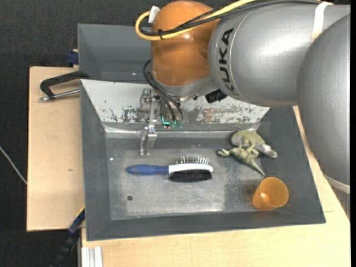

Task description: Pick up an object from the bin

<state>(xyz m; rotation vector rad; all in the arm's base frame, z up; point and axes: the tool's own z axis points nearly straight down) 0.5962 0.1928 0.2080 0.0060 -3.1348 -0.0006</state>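
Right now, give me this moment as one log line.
gripper near back wall | blue-handled brush nearest | green dinosaur, orange cup at right

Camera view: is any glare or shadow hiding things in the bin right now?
In the camera view, glare brightens the bin's back wall just behind the gripper, making the gripper hard to read there; in the same view the floor is evenly lit, and the blue-handled brush, green toy dinosaur and orange cup stand clear with only soft shadows.
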